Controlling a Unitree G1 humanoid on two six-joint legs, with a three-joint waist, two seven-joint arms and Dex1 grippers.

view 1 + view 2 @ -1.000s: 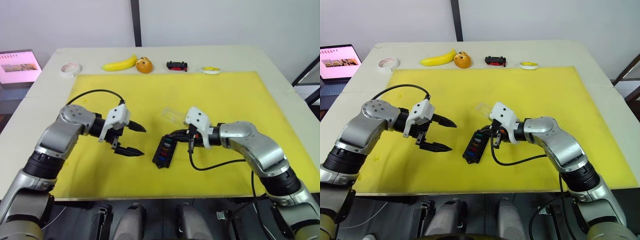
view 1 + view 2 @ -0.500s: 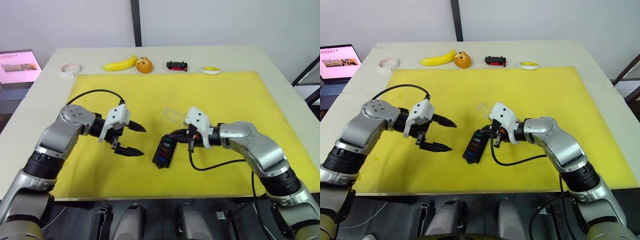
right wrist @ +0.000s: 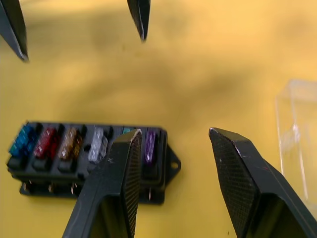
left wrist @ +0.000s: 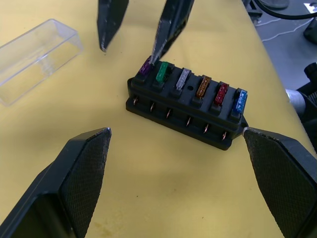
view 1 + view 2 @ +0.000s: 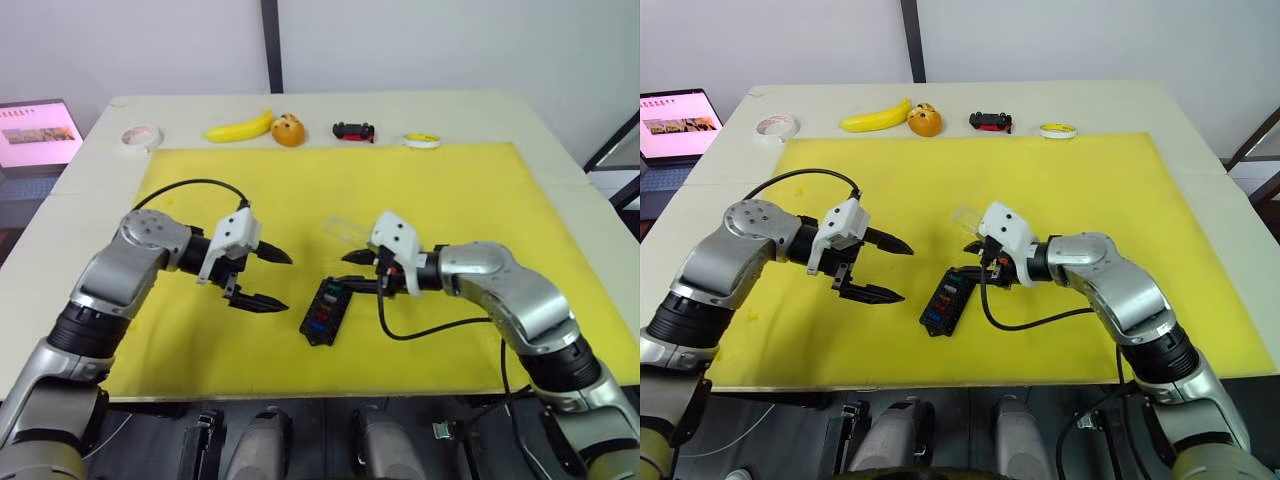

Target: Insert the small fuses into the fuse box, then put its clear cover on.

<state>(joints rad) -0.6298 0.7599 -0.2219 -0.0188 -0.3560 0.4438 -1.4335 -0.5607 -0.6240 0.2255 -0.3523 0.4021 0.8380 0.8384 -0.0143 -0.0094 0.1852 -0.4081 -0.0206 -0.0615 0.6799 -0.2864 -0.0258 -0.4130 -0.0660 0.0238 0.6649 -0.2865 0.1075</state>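
The fuse box (image 5: 322, 311) lies nearest on the yellow mat (image 5: 450, 200), between the two arms, a black block set at a slant with its long axis running toward the robot. In the left wrist view a row of small fuses (image 4: 190, 85) stands seated in its slots: purple, green, grey, amber, red and blue. The left gripper (image 5: 268, 280) hangs just to the left of the box, its two black fingers spread wide apart and holding nothing, clear of the box. The right gripper (image 5: 356, 273) reaches in from the right at the far end of the box, its jaws parted with nothing between them; in the left wrist view one of its fingertips (image 4: 154, 55) meets the purple fuse at the end of the row. Just behind that gripper the clear cover (image 4: 35, 58) rests on the mat, apart from the box and not fitted to it. Farther back, along the white table (image 5: 540, 125) beyond the mat, sit a roll of tape (image 5: 140, 137), a banana (image 5: 240, 127), an orange fruit (image 5: 288, 130), a black-and-red toy car (image 5: 354, 131) and a yellow tape ring (image 5: 422, 141). A laptop screen (image 5: 38, 132) glows off the table's left edge.
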